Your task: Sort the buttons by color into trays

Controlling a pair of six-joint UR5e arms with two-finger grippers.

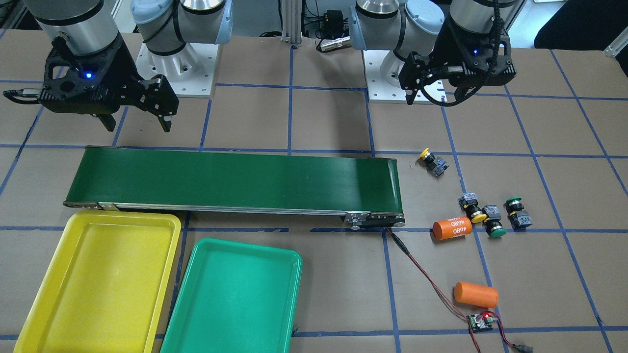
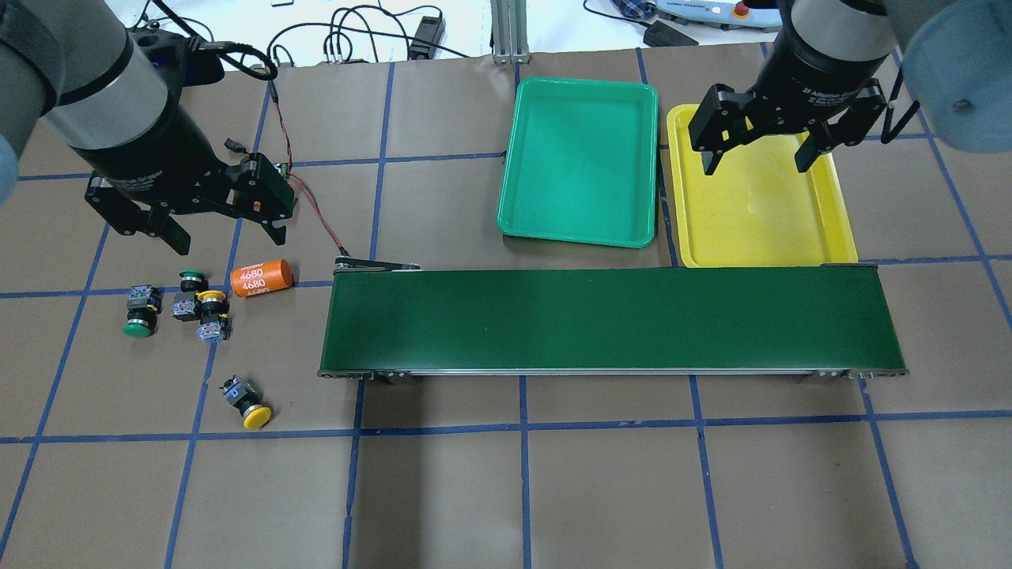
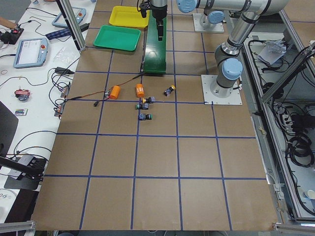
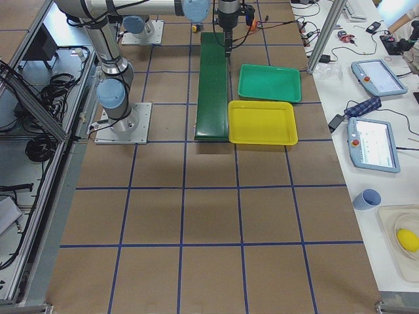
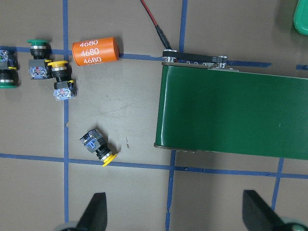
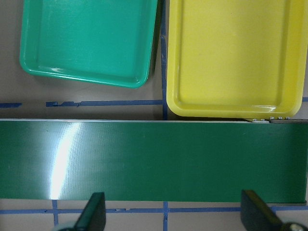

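No sorting is done yet. All four buttons lie on the tabletop (image 2: 474, 474) toward its left end, past the left end of the belt (image 2: 609, 320), and both trays are bare. I judge I am about to make the first pick.

My left hand (image 2: 228, 237) hangs over that end with its fingers wide and nothing between them. My right hand (image 2: 755, 164) is just as wide and empty, above the belt; the yellow tray (image 2: 759, 221) sits beside the green tray (image 2: 581, 158) between the belt and the far edge.

One yellow button (image 2: 247, 405) lies alone, nearer my edge, on its side. The other yellow (image 2: 209, 310) touches a green one (image 2: 190, 288), both near an orange cylinder (image 2: 262, 278). The last green (image 2: 140, 312) lies just beside that pair, toward the left edge.

I would take the lone yellow first, since nothing crowds it. My left hand must shift toward my edge, turn to span the button, and come down around it. The trays look beyond this arm, so I expect to hand off by the belt.
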